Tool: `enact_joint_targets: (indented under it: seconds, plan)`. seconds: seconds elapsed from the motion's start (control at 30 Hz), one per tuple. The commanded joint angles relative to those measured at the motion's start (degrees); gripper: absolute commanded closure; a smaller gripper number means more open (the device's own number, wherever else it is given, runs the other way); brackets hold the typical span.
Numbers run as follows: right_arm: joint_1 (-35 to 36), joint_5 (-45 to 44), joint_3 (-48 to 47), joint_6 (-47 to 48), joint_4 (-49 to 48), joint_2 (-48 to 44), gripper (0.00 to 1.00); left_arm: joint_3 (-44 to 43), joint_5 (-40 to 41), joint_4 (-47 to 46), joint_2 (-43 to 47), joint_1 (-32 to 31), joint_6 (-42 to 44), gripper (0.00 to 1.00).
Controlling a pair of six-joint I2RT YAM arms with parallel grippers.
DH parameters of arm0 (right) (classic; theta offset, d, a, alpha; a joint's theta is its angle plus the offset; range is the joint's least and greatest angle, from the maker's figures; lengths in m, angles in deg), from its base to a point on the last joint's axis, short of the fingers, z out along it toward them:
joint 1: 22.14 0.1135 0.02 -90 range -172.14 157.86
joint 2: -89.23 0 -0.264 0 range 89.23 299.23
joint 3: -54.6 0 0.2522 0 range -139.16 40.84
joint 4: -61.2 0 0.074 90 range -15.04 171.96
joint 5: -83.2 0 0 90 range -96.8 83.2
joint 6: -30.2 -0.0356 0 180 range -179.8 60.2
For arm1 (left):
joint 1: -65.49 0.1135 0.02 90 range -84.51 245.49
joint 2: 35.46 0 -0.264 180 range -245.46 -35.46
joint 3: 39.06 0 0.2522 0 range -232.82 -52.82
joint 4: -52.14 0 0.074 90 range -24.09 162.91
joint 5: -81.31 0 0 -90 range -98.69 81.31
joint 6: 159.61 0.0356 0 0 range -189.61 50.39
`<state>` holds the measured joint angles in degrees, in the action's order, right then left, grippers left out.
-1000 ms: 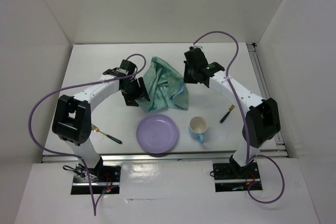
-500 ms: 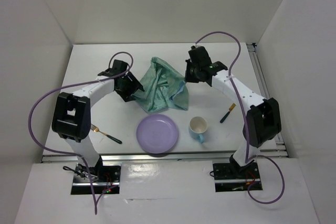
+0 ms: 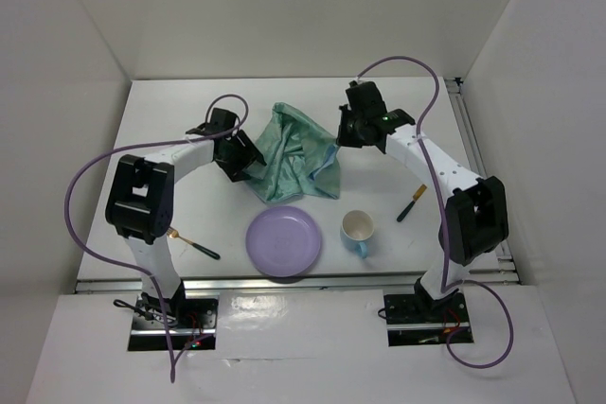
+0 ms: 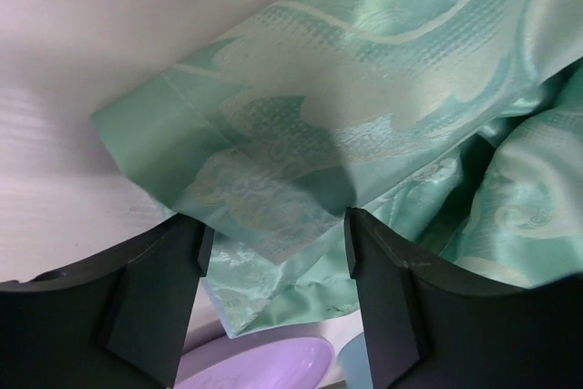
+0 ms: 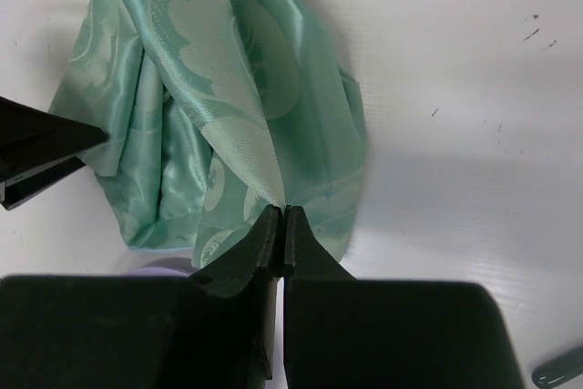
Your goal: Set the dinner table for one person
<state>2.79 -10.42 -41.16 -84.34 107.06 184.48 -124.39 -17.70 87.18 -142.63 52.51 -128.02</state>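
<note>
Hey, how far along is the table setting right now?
Nothing looks set yet. In hand: the right gripper is shut on a fold of the crumpled green placemat, and the open left gripper is at its left edge. Left to do: spread it flat on the table, then arrange the purple plate, cup, fork and knife, lying loose nearer the arms.

Plain white walls [image 3: 312, 16] enclose three sides, seemingly evenly lit.
</note>
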Motion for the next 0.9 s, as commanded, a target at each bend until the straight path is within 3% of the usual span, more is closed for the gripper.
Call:
enact_joint_targets:
  seconds: [0.0,0.2,0.33,0.43,0.53,0.77,0.87]
  plan:
    - [-0.32,0.01,-1.94,0.63,-2.48,-3.13,1.0,-3.04,1.19,-2.99,-1.28,-0.12,1.81,0.26]
    - [-1.37,-0.51,-1.94,0.63,-2.48,-3.66,1.0,-5.95,1.72,-1.59,-4.18,-0.12,3.31,0.28]
    - [-1.9,0.19,-1.94,0.1,-2.48,-3.66,1.0,-4.64,1.11,-1.59,-4.18,-0.12,2.78,0.23]
    - [-1.9,0.72,-1.94,0.1,-2.48,-3.66,1.0,-5.5,1.63,-1.59,-3.57,-0.12,2.78,0.3]
    - [-1.9,0.72,-2.47,0.1,-1.96,-3.14,1.0,-7.17,2.16,0.07,-4.09,-0.12,3.3,0.44]
    - [-3.04,0.19,-4.75,1.85,-1.42,-2.52,1.0,-14.2,3.3,2.89,-4.96,1.19,5.59,0.96]
    - [-5.93,0.98,-8.08,2.55,-3.44,-0.5,1.0,-20.96,3.3,5.25,-6.81,2.86,6.65,1.0]
